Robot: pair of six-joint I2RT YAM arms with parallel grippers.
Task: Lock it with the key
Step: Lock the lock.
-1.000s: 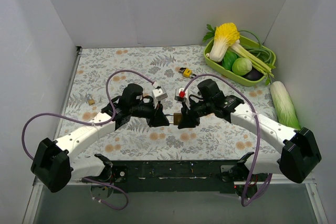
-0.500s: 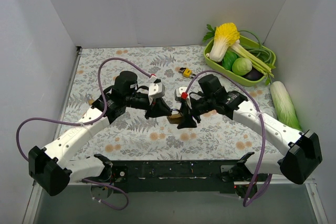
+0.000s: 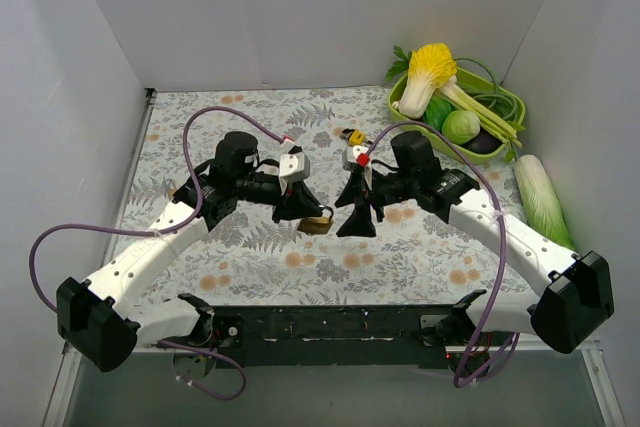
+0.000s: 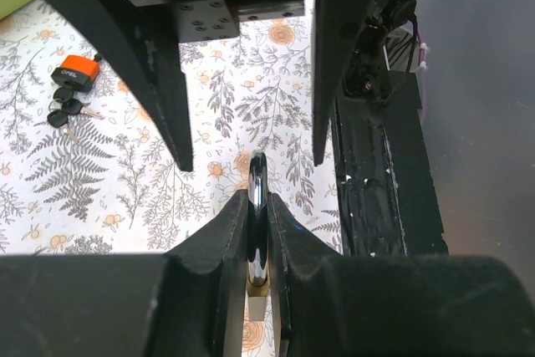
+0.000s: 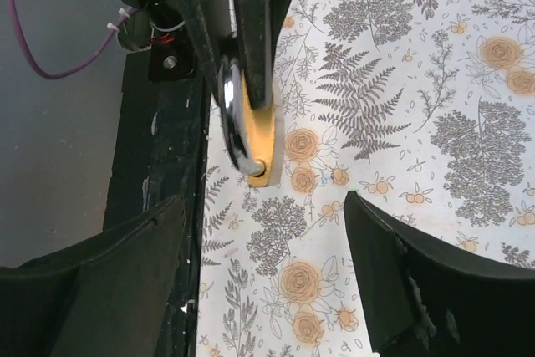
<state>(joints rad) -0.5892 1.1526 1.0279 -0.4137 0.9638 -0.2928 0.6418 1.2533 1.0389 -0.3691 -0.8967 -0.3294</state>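
Padlock (image 3: 317, 224), one brass, is hanging above the floral table (image 3: 420, 257) between two grippers. Left gripper (image 3: 303, 209) is pinching it edge-on, long axis running along the fingers, chrome shackle end poking past the fingertips. Right gripper (image 3: 357, 222) is sitting just beside it, jaws spread. One orange padlock (image 3: 352, 136) with keys is lying farther back.

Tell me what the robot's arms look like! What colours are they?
The left arm and right arm have smooth white shells with chunky black joints. A thin purple cable loops along each one. Each arm ends in a black claw with two wedge-shaped fingers: the left gripper and the right gripper. A small red dot sits near the right wrist.
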